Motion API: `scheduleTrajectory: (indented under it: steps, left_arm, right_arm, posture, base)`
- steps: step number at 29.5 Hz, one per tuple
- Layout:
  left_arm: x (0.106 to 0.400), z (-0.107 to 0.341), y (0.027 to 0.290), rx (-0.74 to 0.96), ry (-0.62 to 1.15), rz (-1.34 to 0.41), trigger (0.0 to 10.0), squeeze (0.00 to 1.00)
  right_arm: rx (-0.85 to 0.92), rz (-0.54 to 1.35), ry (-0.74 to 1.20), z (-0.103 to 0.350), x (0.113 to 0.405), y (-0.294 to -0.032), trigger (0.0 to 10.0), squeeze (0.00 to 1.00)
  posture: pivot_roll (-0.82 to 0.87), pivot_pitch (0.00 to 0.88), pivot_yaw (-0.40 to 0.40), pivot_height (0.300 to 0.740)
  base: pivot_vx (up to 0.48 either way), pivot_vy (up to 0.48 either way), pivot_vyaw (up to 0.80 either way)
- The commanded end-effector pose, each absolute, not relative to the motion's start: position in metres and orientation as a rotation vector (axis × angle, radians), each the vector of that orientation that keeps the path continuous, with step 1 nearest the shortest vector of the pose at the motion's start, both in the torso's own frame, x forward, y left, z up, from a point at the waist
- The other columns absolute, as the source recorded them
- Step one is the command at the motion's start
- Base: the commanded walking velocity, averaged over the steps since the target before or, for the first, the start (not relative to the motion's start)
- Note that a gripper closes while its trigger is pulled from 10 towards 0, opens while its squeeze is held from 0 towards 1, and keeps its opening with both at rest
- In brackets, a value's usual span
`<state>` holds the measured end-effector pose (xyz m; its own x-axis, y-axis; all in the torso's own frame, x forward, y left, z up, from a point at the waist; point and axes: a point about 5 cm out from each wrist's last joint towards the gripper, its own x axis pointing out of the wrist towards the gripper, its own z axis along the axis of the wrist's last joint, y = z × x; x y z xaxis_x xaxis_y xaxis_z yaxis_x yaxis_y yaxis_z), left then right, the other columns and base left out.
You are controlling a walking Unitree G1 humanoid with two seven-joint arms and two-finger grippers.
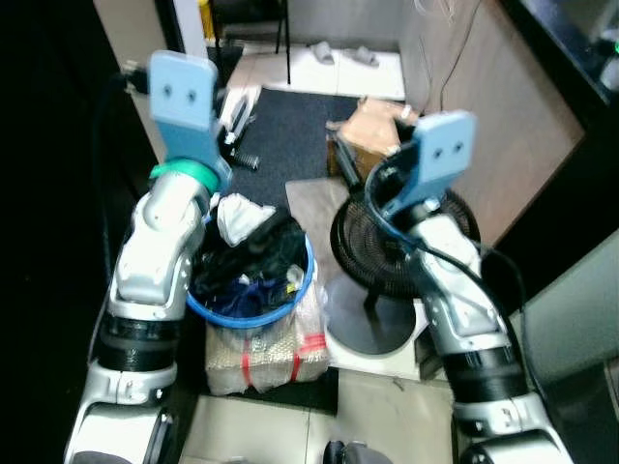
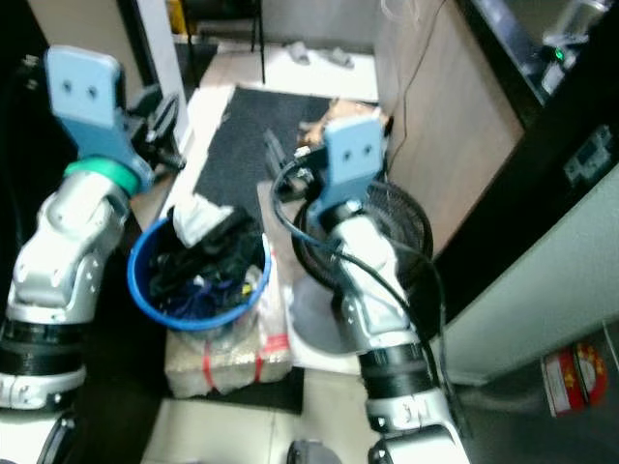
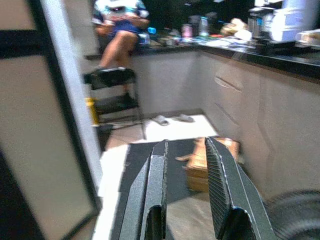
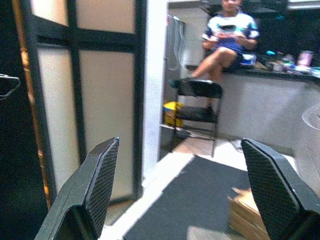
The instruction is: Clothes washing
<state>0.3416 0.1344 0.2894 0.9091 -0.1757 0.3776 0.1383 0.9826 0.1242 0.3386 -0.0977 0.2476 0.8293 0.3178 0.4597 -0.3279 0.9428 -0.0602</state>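
Reaching down into the blue basket (image 1: 198, 304) of dark clothes (image 1: 253, 253), which sits on a wrapped bundle (image 1: 261, 360) just below and between the raised arms, looks like the step in hand; either gripper would best drop straight over the pile. The left gripper (image 3: 186, 150) holds nothing, fingers narrowly apart, while the right gripper (image 4: 185, 150) gapes wide and empty. Beside the basket stands a floor fan (image 1: 372, 242) on the tiled floor (image 1: 377, 406), with a dark mat (image 1: 290, 135), a cardboard box (image 1: 372, 130) and a seated person (image 4: 227, 42) beyond.
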Motion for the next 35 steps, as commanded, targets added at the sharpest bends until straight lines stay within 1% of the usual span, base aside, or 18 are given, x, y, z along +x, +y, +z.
scheduleTrajectory:
  steps: [1, 5, 10, 16, 18, 21, 25, 30, 35]
  left_arm:
    - [0.342, 0.287, 0.143, 0.102, -0.388, -0.135, 10.0, 0.0]
    - [0.342, 0.286, 0.142, 0.095, -0.383, -0.134, 10.0, 0.0]
    - [0.34, 0.284, 0.14, 0.097, -0.376, -0.168, 10.0, 0.0]
    - [0.339, 0.27, 0.144, 0.136, -0.326, -0.185, 10.0, 0.0]
    - [0.338, 0.256, 0.15, 0.147, -0.267, -0.19, 10.0, 0.0]
    - [0.337, 0.234, 0.162, 0.103, -0.167, -0.174, 10.0, 0.0]
    - [0.338, 0.214, 0.175, 0.08, -0.1, -0.111, 10.0, 0.0]
    - [0.339, 0.199, 0.182, 0.085, -0.061, -0.061, 10.0, 0.0]
    - [0.339, 0.199, 0.18, 0.077, -0.068, -0.06, 10.0, 0.0]
  right_arm:
    - [0.027, 0.366, -0.482, 0.248, 0.337, -0.089, 10.0, 0.0]
    - [0.043, 0.365, -0.485, 0.249, 0.337, -0.09, 10.0, 0.0]
    - [0.054, 0.37, -0.484, 0.248, 0.337, -0.089, 10.0, 0.0]
    - [0.061, 0.39, -0.462, 0.24, 0.334, -0.084, 10.0, 0.0]
    - [0.056, 0.374, -0.432, 0.234, 0.336, -0.086, 10.0, 0.0]
    - [0.077, 0.304, -0.377, 0.223, 0.343, -0.099, 10.0, 0.0]
    - [0.113, 0.25, -0.321, 0.21, 0.348, -0.112, 10.0, 0.0]
    - [0.118, 0.212, -0.285, 0.199, 0.348, -0.12, 10.0, 0.0]
    - [0.123, 0.198, -0.283, 0.196, 0.347, -0.123, 10.0, 0.0]
  posture:
    - [0.01, 0.076, 0.02, 0.74]
    - [0.01, 0.076, 0.019, 0.74]
    - [0.01, 0.075, 0.021, 0.74]
    - [0.01, 0.073, 0.023, 0.74]
    - [0.01, 0.072, 0.023, 0.74]
    - [0.02, 0.07, 0.021, 0.74]
    - [0.01, 0.067, 0.015, 0.74]
    - [0.01, 0.066, 0.013, 0.74]
    - [0.01, 0.065, 0.012, 0.736]
  base:
    - [0.454, 0.0, 0.0]
    - [0.435, 0.0, 0.0]
    - [0.0, 0.0, 0.0]
    - [0.0, 0.0, 0.0]
    - [0.0, 0.0, 0.0]
    - [0.0, 0.0, 0.0]
    - [0.0, 0.0, 0.0]
    - [0.0, 0.0, 0.0]
    - [0.0, 0.0, 0.0]
